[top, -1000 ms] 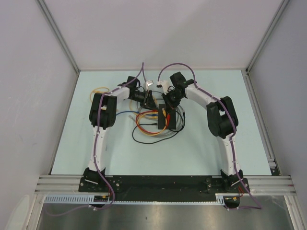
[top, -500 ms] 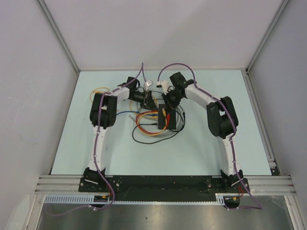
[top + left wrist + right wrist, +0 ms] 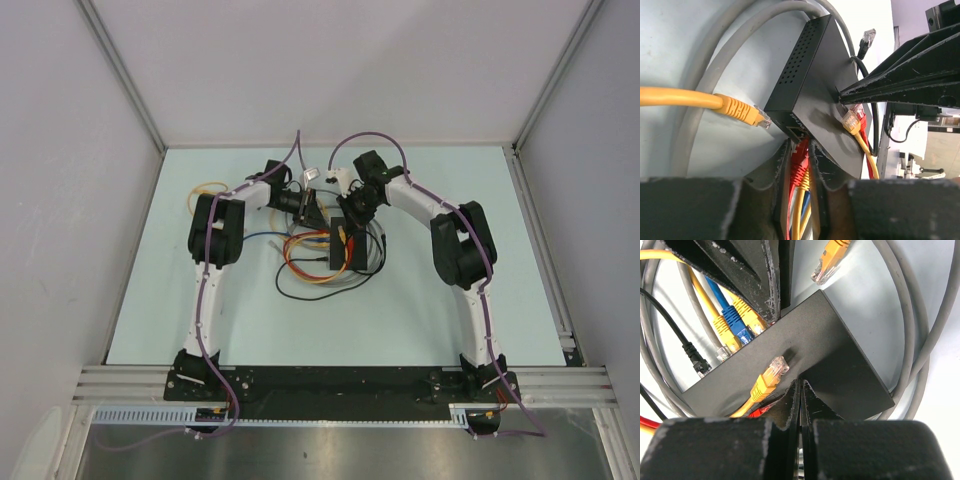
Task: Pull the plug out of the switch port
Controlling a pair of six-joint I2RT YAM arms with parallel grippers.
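Now left jaws flank red plug in switch port, cannot tell if gripping; right jaws closed, empty, tips on switch top.

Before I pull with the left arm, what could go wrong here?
The left jaws flank the red plug, but yellow and blue cables run between them too, so neighbours may get tugged. The shut right jaws touch the flat black switch box only with their tips, so it might slide or tilt. The loose yellow plug on top could snag.
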